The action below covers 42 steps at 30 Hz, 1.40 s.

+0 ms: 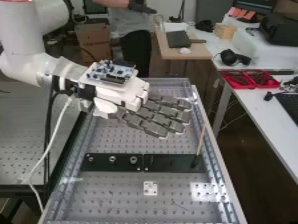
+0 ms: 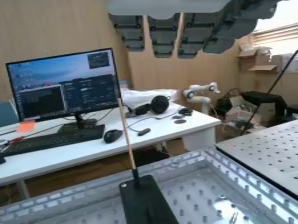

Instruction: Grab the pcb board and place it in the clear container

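Note:
In the high view the hand (image 1: 154,116) is held above the far half of the perforated metal bench (image 1: 120,192), its dark grey fingers extended and slightly spread, with nothing between them. A blue-and-white circuit board (image 1: 111,72) sits on top of the white housing at the back of the hand. On the bench, nearer the camera than the fingers, lies a small white plate with holes (image 1: 150,188). Straight fingers of the hand (image 2: 163,37) hang in the wrist view, apart from any object.
A long black plate (image 1: 174,163) lies across the bench, with a thin upright stick (image 1: 201,139) at its right end. Raised metal rails edge the bench. Red trays (image 1: 249,79) are on the white side table. A monitor (image 2: 66,85) stands on a desk beyond the bench.

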Tool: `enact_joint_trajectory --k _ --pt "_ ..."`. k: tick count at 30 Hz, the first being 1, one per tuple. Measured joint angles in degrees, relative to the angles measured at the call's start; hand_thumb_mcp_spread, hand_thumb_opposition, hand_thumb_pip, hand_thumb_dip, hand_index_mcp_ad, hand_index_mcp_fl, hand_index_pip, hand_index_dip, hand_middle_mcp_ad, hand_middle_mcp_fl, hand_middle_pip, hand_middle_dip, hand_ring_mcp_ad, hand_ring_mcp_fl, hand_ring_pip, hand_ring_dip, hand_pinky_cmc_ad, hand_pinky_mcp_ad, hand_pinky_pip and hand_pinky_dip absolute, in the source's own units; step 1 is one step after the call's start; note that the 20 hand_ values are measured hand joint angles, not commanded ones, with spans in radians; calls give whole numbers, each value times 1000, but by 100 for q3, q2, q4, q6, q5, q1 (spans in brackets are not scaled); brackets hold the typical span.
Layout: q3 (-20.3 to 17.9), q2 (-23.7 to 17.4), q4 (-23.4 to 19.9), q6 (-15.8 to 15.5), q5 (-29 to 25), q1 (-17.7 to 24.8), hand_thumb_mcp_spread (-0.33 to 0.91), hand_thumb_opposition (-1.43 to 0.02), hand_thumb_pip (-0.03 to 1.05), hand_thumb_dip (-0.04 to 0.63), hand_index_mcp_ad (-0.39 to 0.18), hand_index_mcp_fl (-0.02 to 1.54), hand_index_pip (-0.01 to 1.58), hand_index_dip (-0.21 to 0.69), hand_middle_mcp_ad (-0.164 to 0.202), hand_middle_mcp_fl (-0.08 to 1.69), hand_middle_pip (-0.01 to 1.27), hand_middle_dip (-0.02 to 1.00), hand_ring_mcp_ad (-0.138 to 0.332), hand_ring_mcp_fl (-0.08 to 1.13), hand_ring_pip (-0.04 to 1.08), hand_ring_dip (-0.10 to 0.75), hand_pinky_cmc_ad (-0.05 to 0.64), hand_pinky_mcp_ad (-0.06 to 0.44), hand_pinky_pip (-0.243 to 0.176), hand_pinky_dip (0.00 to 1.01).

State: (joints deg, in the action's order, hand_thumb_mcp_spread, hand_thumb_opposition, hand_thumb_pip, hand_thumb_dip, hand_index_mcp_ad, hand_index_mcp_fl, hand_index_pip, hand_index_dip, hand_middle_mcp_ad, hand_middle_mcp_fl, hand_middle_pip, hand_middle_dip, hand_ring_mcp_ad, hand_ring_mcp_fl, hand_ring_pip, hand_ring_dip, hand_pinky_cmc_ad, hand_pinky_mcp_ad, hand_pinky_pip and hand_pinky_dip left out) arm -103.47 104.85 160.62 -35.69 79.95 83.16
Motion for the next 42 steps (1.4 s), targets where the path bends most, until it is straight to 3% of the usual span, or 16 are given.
enact_joint_trajectory --k 4,5,6,7,8,10,13,18,22,27,30,36,42 --pt "-86 241 -261 85 -146 -88 0 -5 2 10 10 -9 19 17 65 -3 9 42 65 5 12 19 45 40 -12 10" --pt "-94 269 -299 106 -162 -98 21 -19 45 16 10 23 51 17 63 -3 10 42 65 5 16 19 45 38 -10 19" --pt "-112 335 -397 173 -202 -124 87 -87 201 49 7 89 131 14 58 0 21 40 65 5 16 19 45 38 -12 33" --pt "-126 385 -467 237 -227 -144 194 -192 429 113 -2 140 271 33 44 0 37 44 68 5 14 19 56 52 -14 65" --pt "-136 415 -510 280 -244 -157 257 -250 511 147 -14 155 356 35 40 2 52 40 65 5 17 19 65 51 -28 93" --pt "-172 492 -674 382 -289 -190 367 -408 550 192 -45 164 621 33 35 0 70 49 63 5 19 19 133 77 -42 157" --pt "-199 590 -850 515 -338 -227 415 -597 627 239 -54 162 915 63 37 -3 98 84 84 9 38 19 199 117 -75 215" --pt "-220 637 -1011 612 -411 -237 408 -740 648 255 -54 162 1141 89 37 2 105 112 106 7 61 19 264 164 -75 290" --pt "-195 703 -992 678 -464 -236 415 -820 714 269 -58 91 1264 129 35 0 122 127 126 2 61 19 288 176 -75 291" --pt "-177 810 -979 813 -450 -228 431 -867 719 281 -54 93 1414 178 37 2 126 140 140 5 75 19 291 176 -77 265" --pt "-149 912 -944 869 -463 -194 449 -899 719 316 -54 120 1470 208 37 2 124 141 145 7 73 19 291 176 -77 229" --pt "-101 1066 -959 903 -489 -111 456 -909 719 321 -54 138 1557 283 37 -3 122 140 157 3 72 19 295 176 -80 192" --pt "-16 1245 -952 963 -477 -66 456 -922 719 332 -58 190 1569 290 37 0 138 157 168 0 89 19 295 173 -80 195"
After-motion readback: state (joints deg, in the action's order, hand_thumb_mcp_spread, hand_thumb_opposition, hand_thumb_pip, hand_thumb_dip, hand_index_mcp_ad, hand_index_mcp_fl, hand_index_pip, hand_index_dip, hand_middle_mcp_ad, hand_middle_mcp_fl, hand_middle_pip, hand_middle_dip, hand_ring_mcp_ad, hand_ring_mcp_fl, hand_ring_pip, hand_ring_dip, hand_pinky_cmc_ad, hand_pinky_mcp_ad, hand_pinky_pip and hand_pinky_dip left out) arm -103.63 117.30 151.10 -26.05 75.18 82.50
